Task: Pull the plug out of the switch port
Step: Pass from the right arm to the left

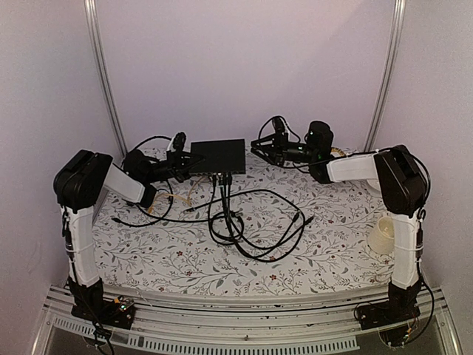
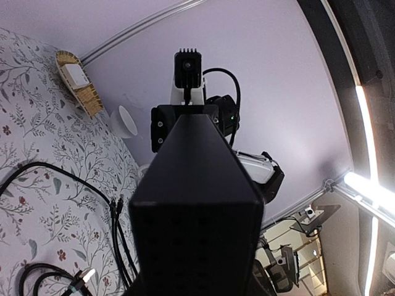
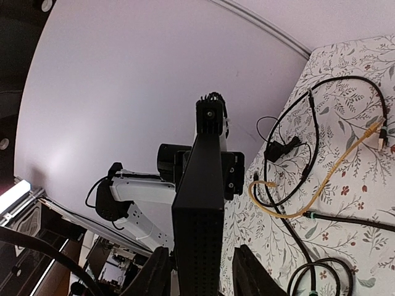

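Switch (image 1: 218, 156) sits between my two grippers. Left gripper (image 1: 188, 163) pinches switch's left end, anchoring box against pull. Right gripper (image 3: 200, 251) straddles switch's right end, jaws spread (gap one side, no grip). Plug (image 1: 221, 178) seated in switch's front edge.

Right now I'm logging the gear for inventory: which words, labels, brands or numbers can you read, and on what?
No text can be read in any view.
switch: plain black faces, no print visible.
white box in the basket: too small and blurred to make out any marking.
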`<state>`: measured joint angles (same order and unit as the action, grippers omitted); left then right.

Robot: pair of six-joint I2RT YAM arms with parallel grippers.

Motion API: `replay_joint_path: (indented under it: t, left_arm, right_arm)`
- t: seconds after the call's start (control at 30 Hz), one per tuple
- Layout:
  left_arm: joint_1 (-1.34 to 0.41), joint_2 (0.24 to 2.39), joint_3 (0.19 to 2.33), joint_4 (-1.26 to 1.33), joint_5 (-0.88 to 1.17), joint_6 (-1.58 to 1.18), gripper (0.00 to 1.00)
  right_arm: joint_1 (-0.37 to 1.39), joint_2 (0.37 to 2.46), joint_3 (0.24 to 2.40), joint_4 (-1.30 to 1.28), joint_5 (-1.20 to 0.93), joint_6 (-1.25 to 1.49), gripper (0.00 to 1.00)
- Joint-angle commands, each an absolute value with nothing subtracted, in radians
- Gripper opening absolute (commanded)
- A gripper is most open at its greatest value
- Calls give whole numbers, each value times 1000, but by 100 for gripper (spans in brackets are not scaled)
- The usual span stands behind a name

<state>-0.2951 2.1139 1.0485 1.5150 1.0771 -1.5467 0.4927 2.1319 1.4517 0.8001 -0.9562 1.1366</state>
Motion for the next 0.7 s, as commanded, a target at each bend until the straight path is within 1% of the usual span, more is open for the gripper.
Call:
replay_joint_path:
  t: [0.0,0.33,0.67]
  left_arm:
    - [-285,2108,1100,1697,1124,-1581,0]
    - [-285,2115,1132,1630,1189,-1564,0]
    - [-294,2121,1155,1583,1219,-1543,0]
  right_arm:
    - [457,2117,1491,831,-1060,1161,38]
    - [450,2176,1609,768,-1187,1171,41]
    - [462,2168,1621,604,-1211,1065,46]
